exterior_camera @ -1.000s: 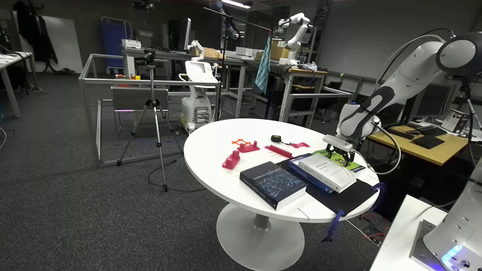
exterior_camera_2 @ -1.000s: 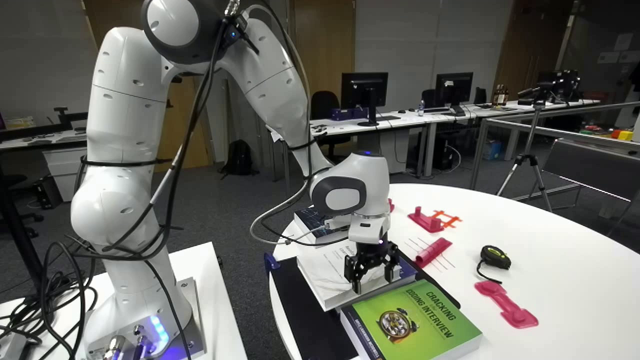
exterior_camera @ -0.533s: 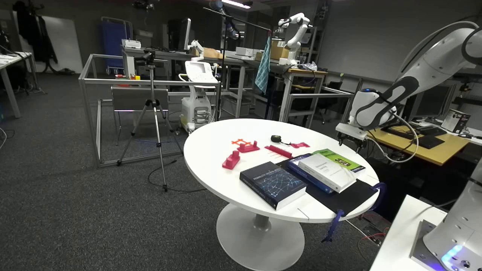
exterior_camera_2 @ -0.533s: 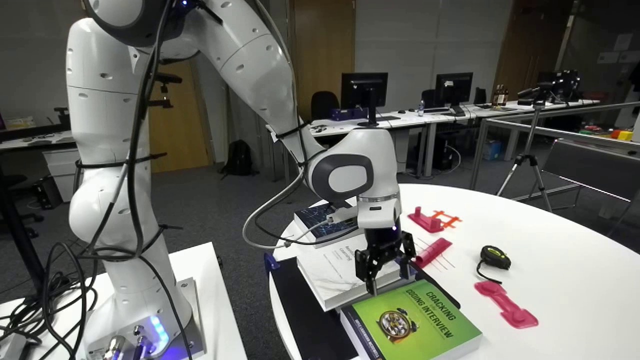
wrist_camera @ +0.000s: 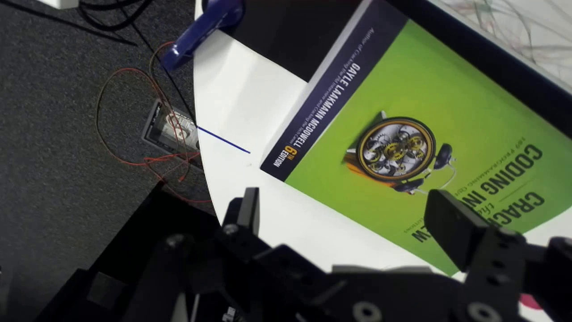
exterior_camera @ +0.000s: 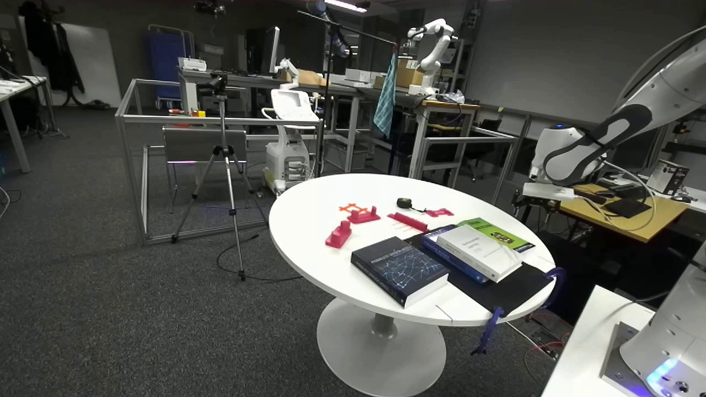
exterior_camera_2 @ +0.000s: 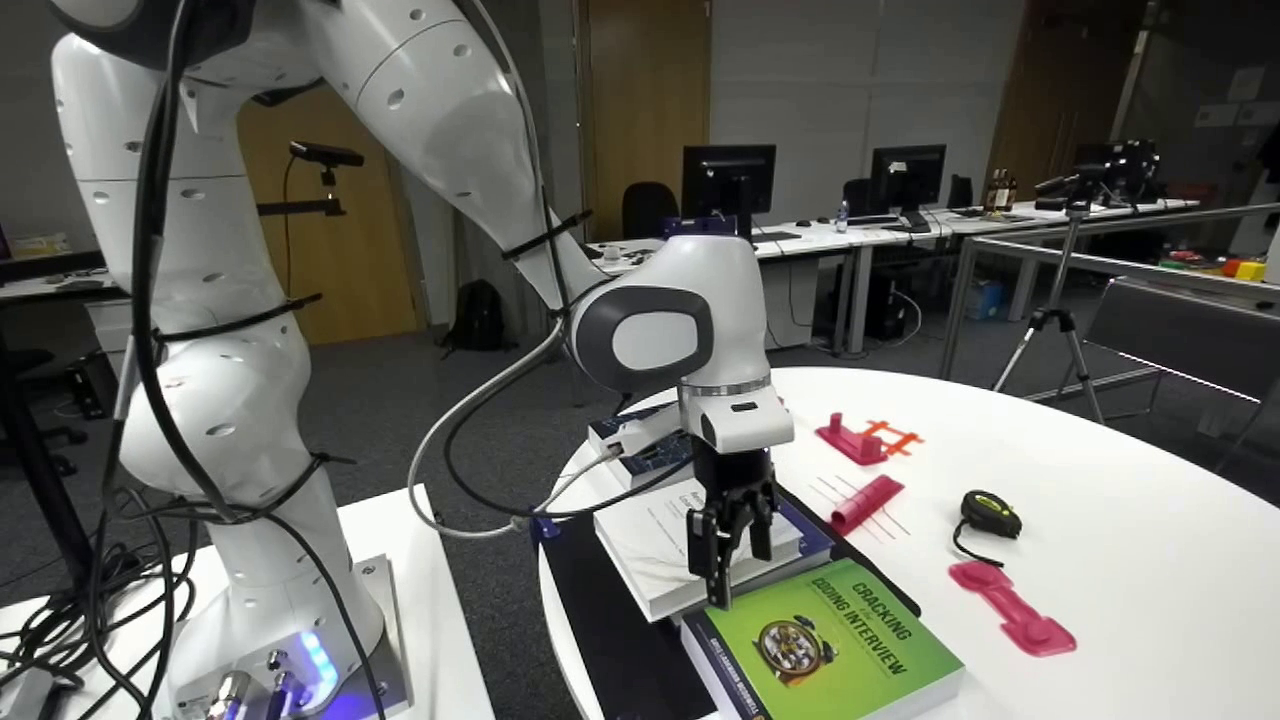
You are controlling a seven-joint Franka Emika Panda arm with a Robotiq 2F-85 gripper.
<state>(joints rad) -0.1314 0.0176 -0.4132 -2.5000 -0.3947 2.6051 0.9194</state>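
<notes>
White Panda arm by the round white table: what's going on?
The white Panda arm has its black two-finger gripper open and empty, in the air and touching no book. Nearest it is the thick green-covered book, lying flat on the round white table. Beside that book, a white-covered book lies on a blue-covered book.

Looks like a robotics lab, with another white robot arm (exterior_camera: 433,57) on a far bench (exterior_camera: 452,104), a tripod (exterior_camera: 223,150), metal framing (exterior_camera: 171,119) and computer monitors (exterior_camera_2: 725,178).

Round white table (exterior_camera: 309,220) carrying a black mat (exterior_camera: 518,289), dark book (exterior_camera: 401,270), green book (exterior_camera_2: 825,635), tape measure (exterior_camera_2: 990,514), pink pieces (exterior_camera_2: 1015,608) and an orange piece (exterior_camera: 353,208).
</notes>
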